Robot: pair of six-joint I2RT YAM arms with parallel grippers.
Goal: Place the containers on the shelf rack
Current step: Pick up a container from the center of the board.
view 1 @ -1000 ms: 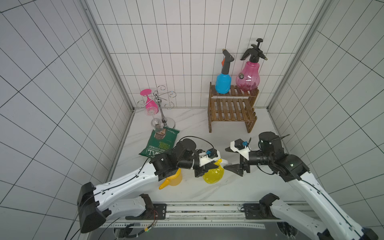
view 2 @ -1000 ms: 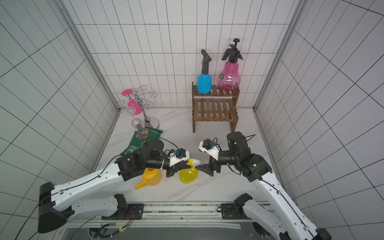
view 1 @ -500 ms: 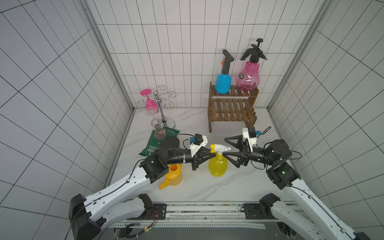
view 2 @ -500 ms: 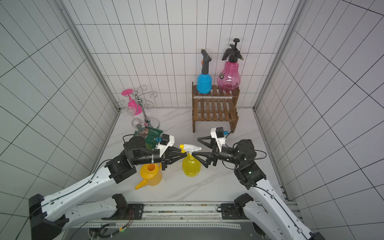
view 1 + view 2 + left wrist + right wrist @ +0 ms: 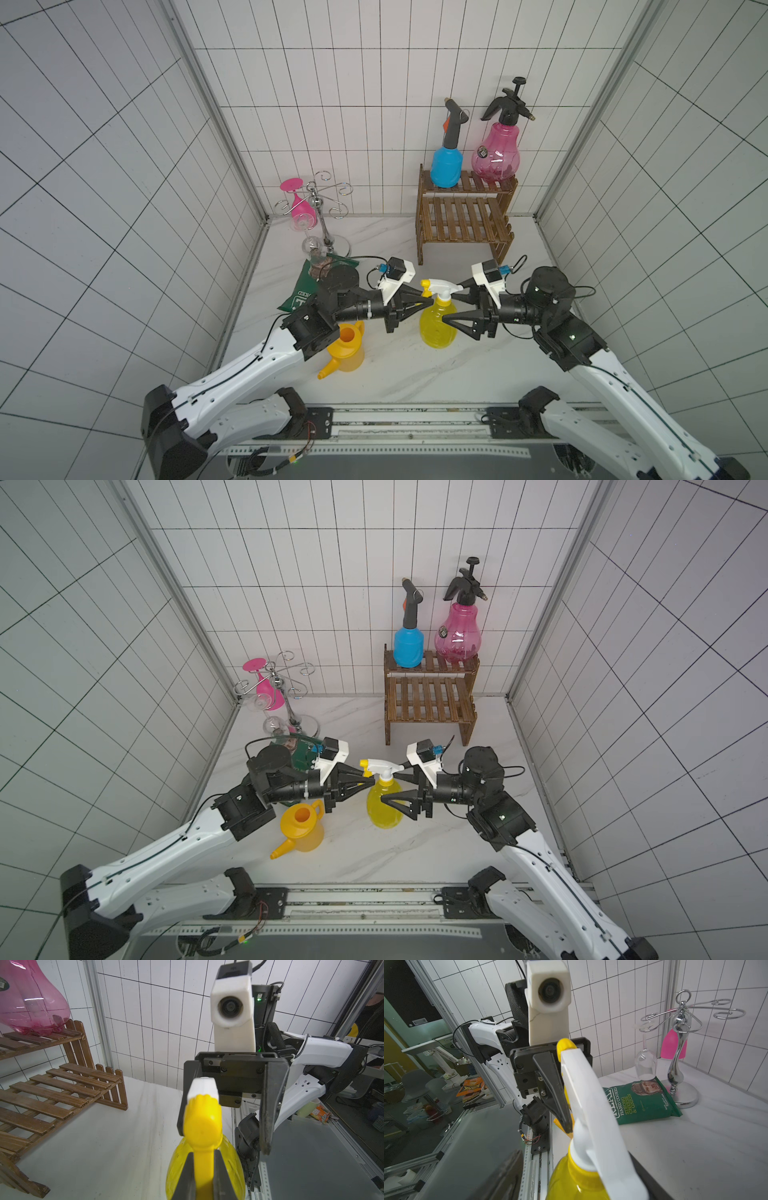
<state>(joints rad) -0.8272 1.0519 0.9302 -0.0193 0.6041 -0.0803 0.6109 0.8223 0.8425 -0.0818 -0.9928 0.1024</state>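
**Handover pose at the table centre.** Translucent yellow trigger bottle with white spray head, held upright by the left gripper above the white marble-patterned tabletop. Placed directly between the 2 black parallel grippers and well in front of the small 2-tier dark brown wooden shelf rack.

**Left gripper**: level with the bottle's neck, on the side of the yellow nozzle. Closed to a narrow gap. In the left wrist view, both fingers pressed against the thin yellow trigger lever of the bottle.

**Right gripper**: reaching in from the opposite side, jaws parted and astride the neck. In both top views, upper finger at the rear tip of the white spray head, lower finger in front of the yellow body. In the left wrist view, 1 finger clear of the bottle at its side. Firm contact not determinable.

**Other containers:** blue sprayer with black nozzle and pink bulbous sprayer with black pump, side by side on the rack's top tier. Yellow-orange watering can on the tabletop, partly under the left arm, apart from the bottle.
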